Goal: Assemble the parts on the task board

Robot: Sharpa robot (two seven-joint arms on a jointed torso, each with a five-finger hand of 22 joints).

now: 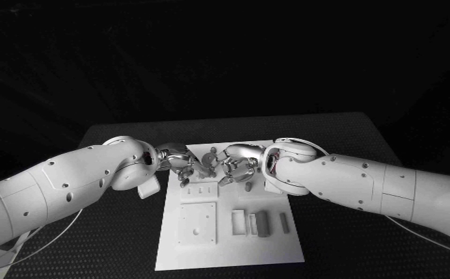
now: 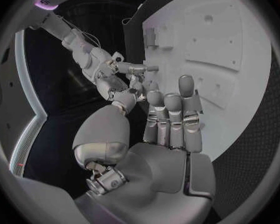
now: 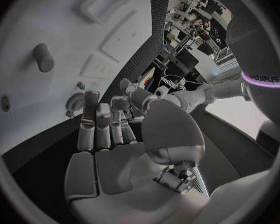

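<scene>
The white task board lies in the middle of the black table. Both hands meet over its far end. My left hand hovers there with its fingers straight and close together, holding nothing. My right hand faces it, fingers stretched out and thumb held apart. Its fingertips reach a small round part on the board; I cannot tell if they touch it. A short grey peg stands in the board nearby. The left wrist view shows my right hand pointing a finger at the board's edge.
Two flat square plates sit on the board's left half. A hollow tray, a dark block and a slim bar lie near its front right. Black table surrounds the board on all sides.
</scene>
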